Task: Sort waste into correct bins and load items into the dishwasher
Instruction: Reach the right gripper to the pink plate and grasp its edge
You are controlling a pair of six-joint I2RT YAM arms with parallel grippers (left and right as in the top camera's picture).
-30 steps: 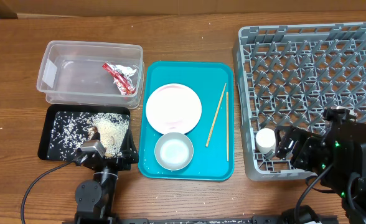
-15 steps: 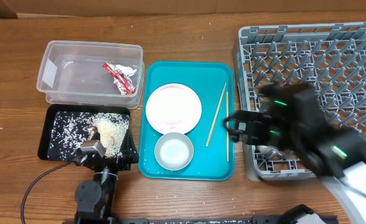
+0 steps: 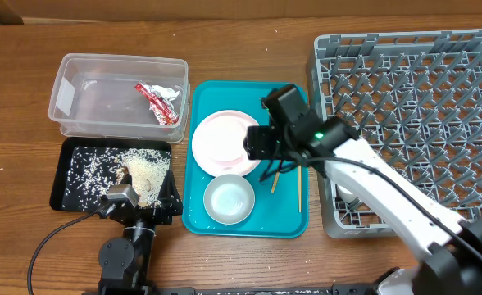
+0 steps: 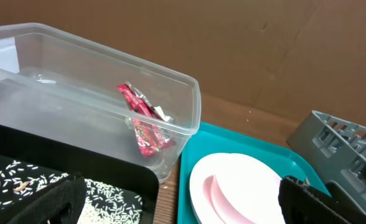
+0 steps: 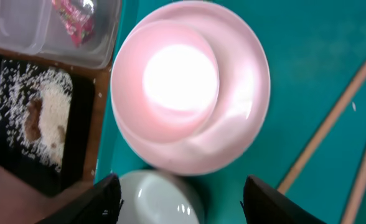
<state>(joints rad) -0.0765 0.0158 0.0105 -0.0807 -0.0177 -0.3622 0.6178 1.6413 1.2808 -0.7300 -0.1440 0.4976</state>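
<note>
My right gripper (image 3: pixel 259 147) is open and empty, hovering over the right edge of the pinkish-white plate (image 3: pixel 223 139) on the teal tray. In the right wrist view its fingers (image 5: pixel 189 200) straddle the gap between the plate (image 5: pixel 189 87) and the white bowl (image 5: pixel 161 200). Two chopsticks (image 3: pixel 299 187) lie to the right of the plate, partly under the arm. The red wrapper (image 3: pixel 157 102) lies in the clear tub (image 3: pixel 81 67). Rice and brown scraps (image 3: pixel 147 174) lie in the black tray (image 3: pixel 69 190). My left gripper (image 3: pixel 139 211) is open and empty at the black tray's front edge. The cup is hidden by the right arm.
The grey dish rack (image 3: pixel 413 98) fills the right side, and the right arm stretches over its front left corner. The teal tray (image 3: pixel 284 220) sits between the bins and the rack. Bare wooden table lies behind and in front.
My right arm has swung left from the rack's front left corner to above the plate on the teal tray. The left arm has not moved.
</note>
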